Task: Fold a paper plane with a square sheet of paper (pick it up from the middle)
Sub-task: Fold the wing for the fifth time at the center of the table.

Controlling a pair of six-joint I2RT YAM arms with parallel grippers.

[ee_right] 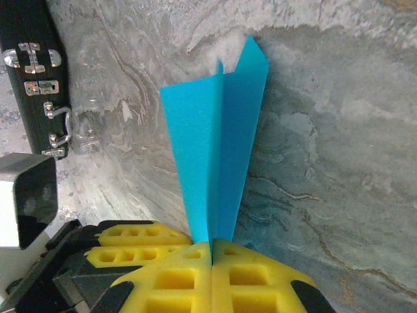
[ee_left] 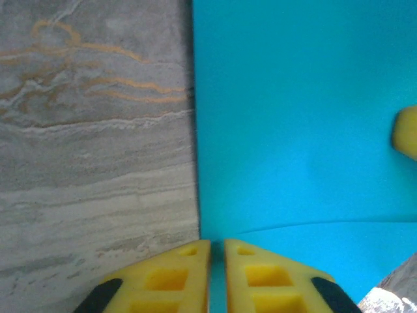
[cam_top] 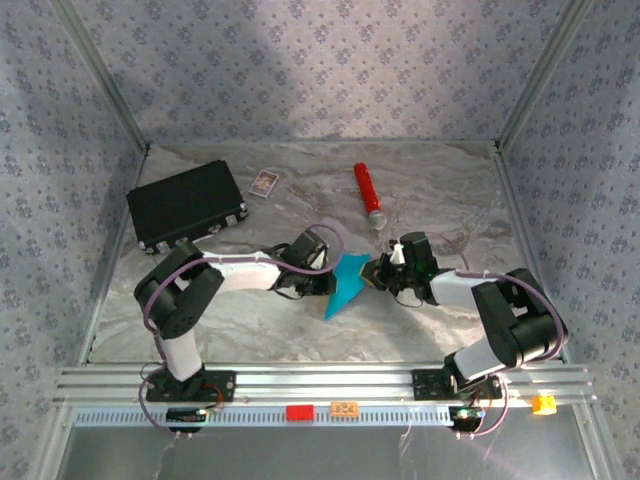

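The cyan-blue paper [cam_top: 347,286] hangs between my two grippers at the middle of the table, folded into a narrow pointed shape with a centre crease. In the right wrist view the paper [ee_right: 215,130] fans out from my right gripper [ee_right: 213,245], whose jaws are shut on its narrow end. My left gripper [ee_left: 217,245] is opening at the edge of the paper [ee_left: 293,130], and blue shows in the thin gap between its jaws. From above, the left gripper [cam_top: 330,278] is on the paper's left and the right gripper [cam_top: 376,274] on its right. A yellow right fingertip [ee_left: 407,134] touches the paper's far side.
A black rectangular case [cam_top: 187,205] lies at the back left, with a small white card [cam_top: 264,182] beside it. A red cylinder [cam_top: 368,193] lies behind the grippers. Patterned walls close in the marbled table [cam_top: 250,320] on three sides.
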